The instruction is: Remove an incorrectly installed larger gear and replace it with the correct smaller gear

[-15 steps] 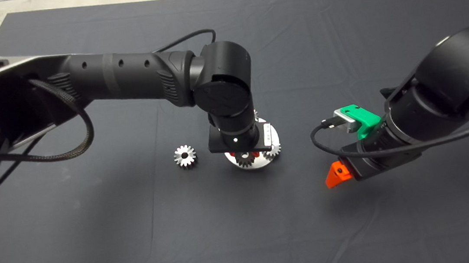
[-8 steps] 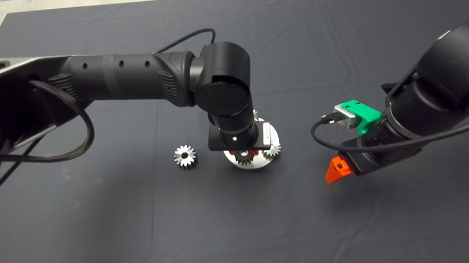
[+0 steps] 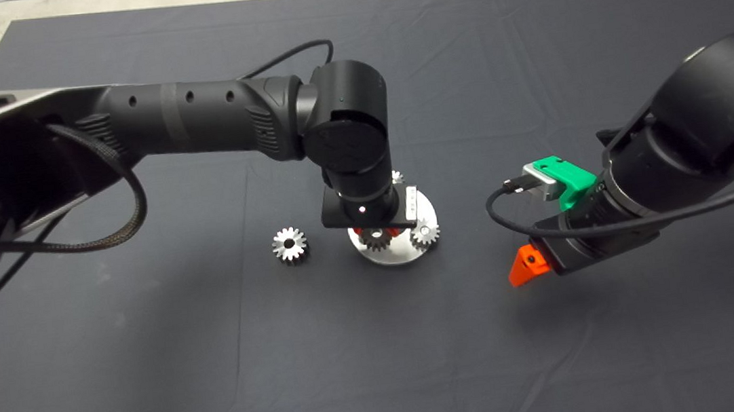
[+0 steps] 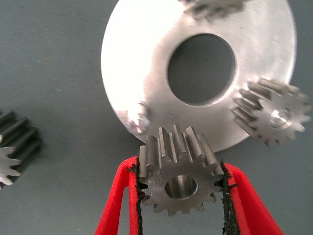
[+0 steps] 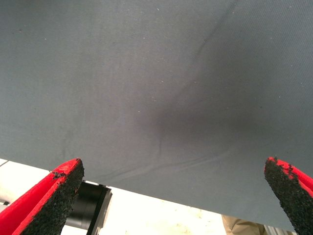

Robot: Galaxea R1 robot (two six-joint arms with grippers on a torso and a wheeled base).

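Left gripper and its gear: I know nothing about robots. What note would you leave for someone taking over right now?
Left gripper: shut on the smaller gear, held just clear of the round metal plate.
Right gripper: open, empty, idle over the mat to the right.
Larger gear: loose on the mat, left of the plate.
Done: the larger gear is off; its pin stands bare. Two other gears sit on the plate.
Left: fit the smaller gear on that pin.

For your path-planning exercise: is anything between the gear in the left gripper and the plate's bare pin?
Nothing visible: the left gripper holds the gear beside the plate, whose bare pin stands unobstructed.
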